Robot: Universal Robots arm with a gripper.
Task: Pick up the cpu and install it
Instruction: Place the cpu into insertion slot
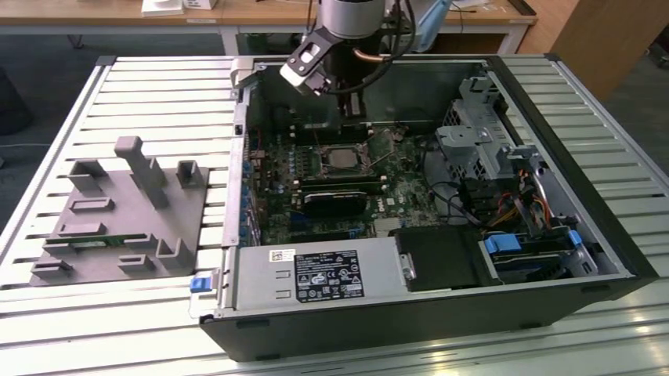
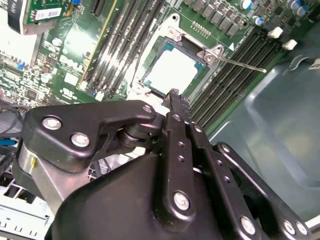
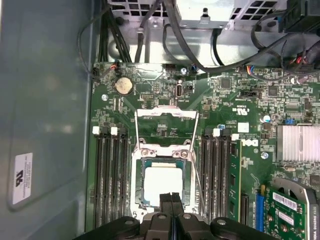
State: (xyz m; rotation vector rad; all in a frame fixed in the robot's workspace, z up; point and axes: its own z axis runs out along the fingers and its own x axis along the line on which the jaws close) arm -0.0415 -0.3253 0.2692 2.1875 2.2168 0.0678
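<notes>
1. The open computer case (image 1: 585,180) lay on its side on a slatted metal table (image 1: 157,86). The robot arm (image 1: 350,16) came down from above over the case's far end.
2. The green motherboard (image 3: 235,130) covered the case floor, with memory slots on both sides of the processor socket (image 3: 136,172).
3. The gripper (image 3: 171,196) pointed down at the socket and hung above the board, apart from it in the exterior view. Its two black fingers (image 3: 166,200) were pressed together with nothing between them.
4. The socket's metal load plate (image 3: 165,114) stood swung open, and its thin retention lever (image 2: 240,64) was released to one side.
5. The cpu (image 3: 162,182) sat flat inside the socket, silver top up and square to the frame, so it looked already placed but not clamped.
6. Handling, as a judgement:
   - The cpu would be light, thin and rigid, with a smooth lid that could slip.
   - Its underside contacts and the socket pins would be fragile.
   - The safe hold would be on two opposite edges, kept level.
</notes>
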